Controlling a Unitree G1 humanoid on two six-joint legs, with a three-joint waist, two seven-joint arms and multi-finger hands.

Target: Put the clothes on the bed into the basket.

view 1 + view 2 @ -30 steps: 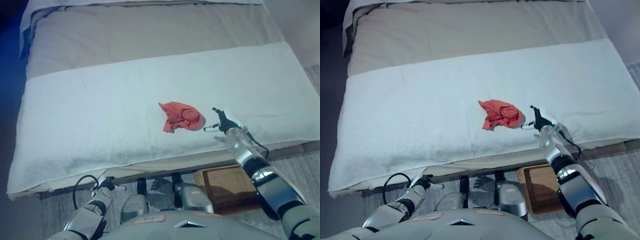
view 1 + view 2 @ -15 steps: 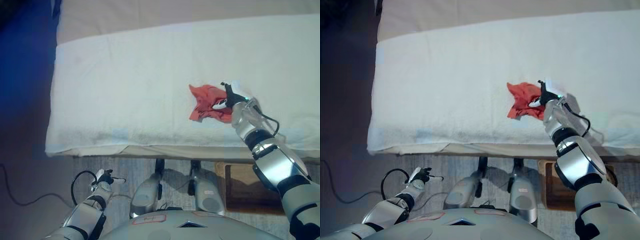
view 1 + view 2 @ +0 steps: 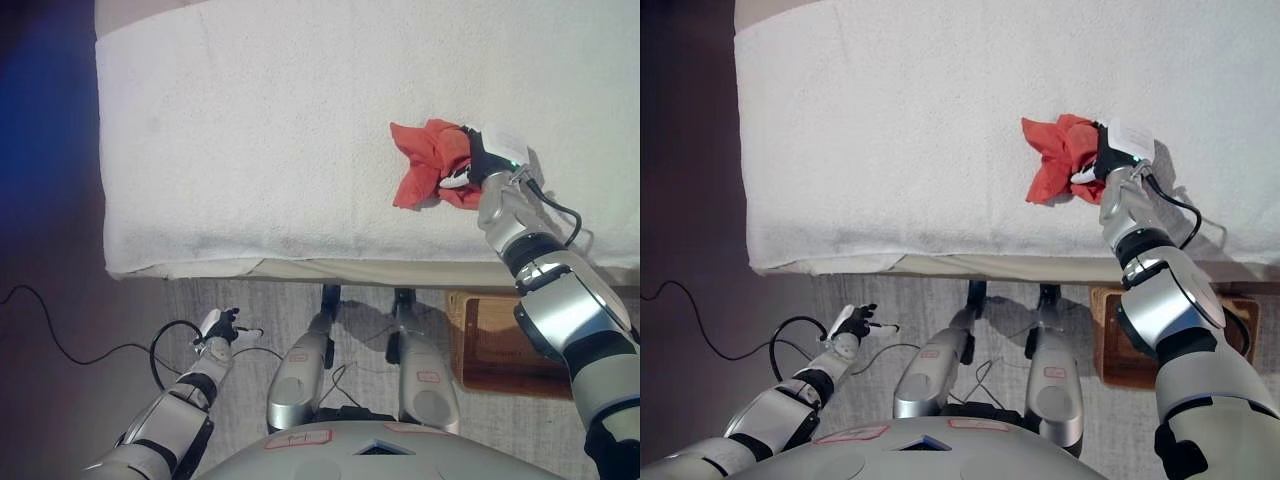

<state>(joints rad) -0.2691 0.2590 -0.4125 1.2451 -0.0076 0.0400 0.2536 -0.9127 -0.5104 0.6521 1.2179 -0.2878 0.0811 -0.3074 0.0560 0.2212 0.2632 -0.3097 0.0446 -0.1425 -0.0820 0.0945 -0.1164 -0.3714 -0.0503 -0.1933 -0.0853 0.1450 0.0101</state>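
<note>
Spreading across the upper part of both views, the bed [image 3: 300,130] is covered with a white towelling sheet [image 3: 890,120] whose near edge hangs over a beige mattress side. Below it lies grey carpeted floor [image 3: 120,330]. At the lower right, on the floor just beside the bed's edge and partly hidden behind the right arm, stands a brown wooden basket [image 3: 490,345], seen from above with only its rim and part of the inside showing.

On the sheet, towards the right and near the front edge of the bed, lies the one piece of clothing, a crumpled red cloth [image 3: 425,165]. Its left part juts out in a point and a fold hangs down towards the bed's edge.

The right hand [image 3: 472,165] rests at the right side of the red cloth, its dark fingers curled into the fabric and pinching it, with a white fingertip [image 3: 1081,177] showing against the red.

The left hand [image 3: 848,323] hangs low over the floor at the lower left, well apart from the bed, its fingers loosely spread and holding nothing.
</note>
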